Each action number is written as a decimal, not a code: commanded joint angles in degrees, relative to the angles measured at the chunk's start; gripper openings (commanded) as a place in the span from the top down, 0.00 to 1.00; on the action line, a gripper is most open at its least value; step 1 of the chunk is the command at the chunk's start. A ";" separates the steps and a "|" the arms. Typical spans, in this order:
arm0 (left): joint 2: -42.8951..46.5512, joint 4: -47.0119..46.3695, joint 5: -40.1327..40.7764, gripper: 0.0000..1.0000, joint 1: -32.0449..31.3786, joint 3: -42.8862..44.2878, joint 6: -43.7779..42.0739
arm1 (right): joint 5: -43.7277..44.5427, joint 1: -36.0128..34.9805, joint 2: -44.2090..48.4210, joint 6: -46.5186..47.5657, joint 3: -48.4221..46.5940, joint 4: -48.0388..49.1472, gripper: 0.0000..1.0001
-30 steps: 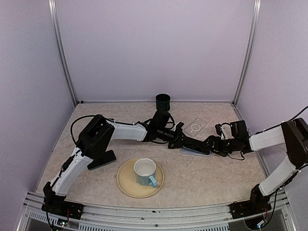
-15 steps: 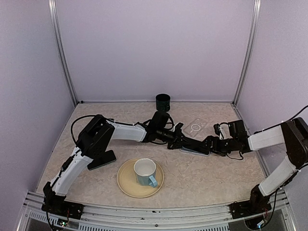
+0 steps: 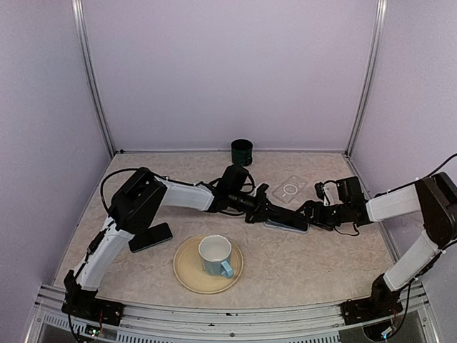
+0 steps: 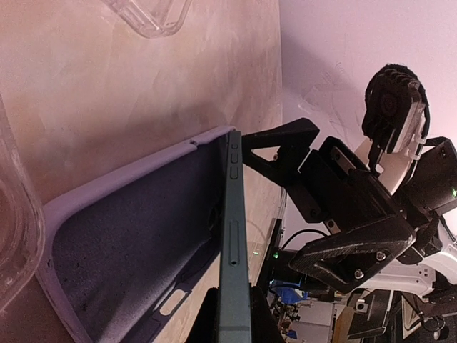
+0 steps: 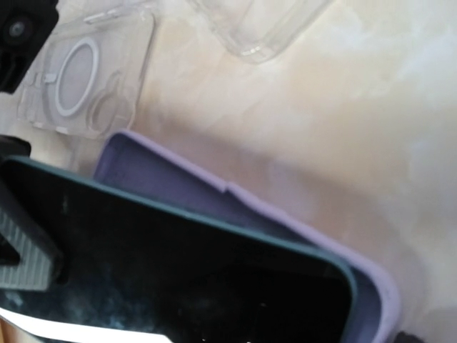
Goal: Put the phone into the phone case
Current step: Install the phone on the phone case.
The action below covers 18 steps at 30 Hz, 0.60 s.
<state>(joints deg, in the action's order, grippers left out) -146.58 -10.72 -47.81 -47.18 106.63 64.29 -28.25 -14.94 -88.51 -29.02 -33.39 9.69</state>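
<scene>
My left gripper (image 3: 262,210) is shut on a dark teal phone (image 3: 286,215) and holds it by one end, tilted over the open lavender phone case (image 3: 288,226) lying mid-table. In the left wrist view the phone (image 4: 234,243) shows edge-on along the case's (image 4: 128,250) near wall, pinched between my fingers (image 4: 206,323). My right gripper (image 3: 312,212) is at the case's other end. In the left wrist view its jaws stand apart, with one fingertip (image 4: 246,139) against the case's end. The right wrist view shows the phone's screen (image 5: 178,279) over the case (image 5: 235,196); its own fingers are hidden.
A clear ring-marked case (image 3: 291,189) lies just behind the lavender one, also in the right wrist view (image 5: 86,78). A second dark phone (image 3: 151,237) lies at the left. A cream plate (image 3: 187,275) carrying a blue mug (image 3: 215,255) is in front. A dark cup (image 3: 242,151) stands at the back wall.
Both grippers, the phone and the case have shifted slightly to the left. The phone's far end sits a little lower over the case.
</scene>
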 commanded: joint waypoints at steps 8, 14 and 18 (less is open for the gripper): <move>4.49 -3.81 0.96 1.00 -0.59 -7.80 5.93 | -1.44 -0.92 1.25 0.01 -1.47 0.13 0.00; 3.33 1.30 0.04 1.00 0.44 -2.57 3.68 | 0.16 -1.04 2.25 0.94 -0.84 -1.23 0.00; 3.18 1.37 -0.49 1.00 0.25 -4.11 3.91 | 1.11 -1.10 2.00 1.27 -0.79 -3.17 0.00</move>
<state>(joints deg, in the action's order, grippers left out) -144.00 -12.01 -47.18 -47.07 102.32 68.93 -28.29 -15.27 -87.59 -28.58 -34.04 9.02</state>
